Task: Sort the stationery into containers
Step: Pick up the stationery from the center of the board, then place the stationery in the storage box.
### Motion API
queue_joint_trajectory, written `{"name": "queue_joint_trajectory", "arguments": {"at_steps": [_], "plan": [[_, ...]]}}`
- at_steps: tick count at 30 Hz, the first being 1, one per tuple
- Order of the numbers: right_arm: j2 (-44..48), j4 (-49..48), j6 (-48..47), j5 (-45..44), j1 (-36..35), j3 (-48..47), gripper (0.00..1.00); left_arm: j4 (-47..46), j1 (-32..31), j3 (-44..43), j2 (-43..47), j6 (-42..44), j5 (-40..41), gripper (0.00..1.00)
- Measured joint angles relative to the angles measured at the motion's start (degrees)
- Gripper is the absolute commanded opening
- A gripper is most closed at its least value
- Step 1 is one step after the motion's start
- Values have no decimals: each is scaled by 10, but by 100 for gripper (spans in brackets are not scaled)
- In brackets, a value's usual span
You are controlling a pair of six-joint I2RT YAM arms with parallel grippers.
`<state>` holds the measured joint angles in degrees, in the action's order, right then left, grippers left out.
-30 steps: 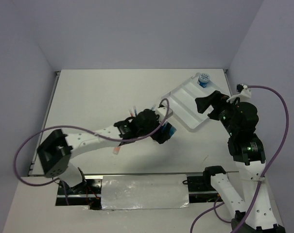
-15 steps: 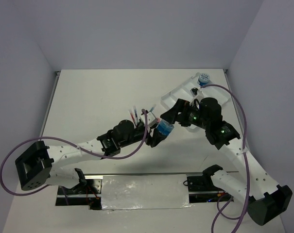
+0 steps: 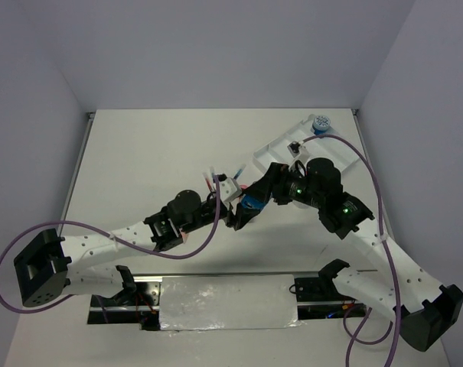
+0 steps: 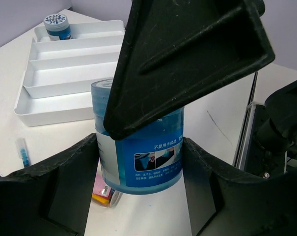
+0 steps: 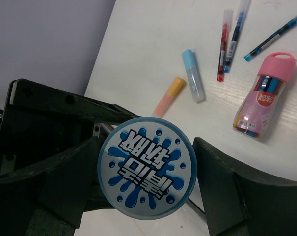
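Swinging in from beside the tray a second ago, the right claw [image 5: 147, 169] now sits straight over the jar [image 4: 141, 157], a finger on each side of the patterned lid. Its jaws stand wide, so close to the lid's edge that I cannot tell whether they are pressing yet. Below it, the left claw [image 4: 138, 167] is clamped on the jar's blue body, holding it upright well above the table [image 3: 154, 153].

This looks like a hand-over. To do it well, the right claw should close squarely on the lid and get a firm hold before the left one lets go. The left fingers should then open fully and back away level, so they do not drag the jar askew.

Beyond the claws lie the pink tube [image 5: 263, 93], the pens [image 5: 222, 44], a light-blue bar [image 5: 193, 74] and an orange bar [image 5: 169, 96]. Further back is the tray [image 4: 55, 105], with a second jar [image 4: 57, 27] in its far compartment.
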<state>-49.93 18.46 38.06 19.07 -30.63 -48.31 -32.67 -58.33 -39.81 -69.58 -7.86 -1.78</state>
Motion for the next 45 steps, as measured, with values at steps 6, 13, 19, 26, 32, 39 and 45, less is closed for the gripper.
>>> {"name": "queue_joint_trajectory", "arguments": {"at_steps": [6, 13, 19, 26, 32, 39, 45], "plan": [[3, 2, -7, 2, -8, 0, 61, 1, 0, 0, 0, 18, 3, 0], [10, 4, -20, -3, -10, 9, 8, 21, -3, -7, -1, 32, 7, 62], [15, -21, -21, -21, -7, 31, 0, 85, -6, -47, -14, 28, 69, 99], [-7, -28, -46, -120, 160, 30, 0, 332, 1, -185, -46, -86, 312, 99], [-173, -98, -19, -283, 316, 2, 0, 596, 56, -256, 16, -207, 422, 99], [-433, -152, -22, -336, 383, -142, 1, 707, 57, -203, 220, -227, 401, 99], [-522, -171, -47, -314, 412, -228, 3, 735, 58, -150, 262, -225, 376, 99]]}}
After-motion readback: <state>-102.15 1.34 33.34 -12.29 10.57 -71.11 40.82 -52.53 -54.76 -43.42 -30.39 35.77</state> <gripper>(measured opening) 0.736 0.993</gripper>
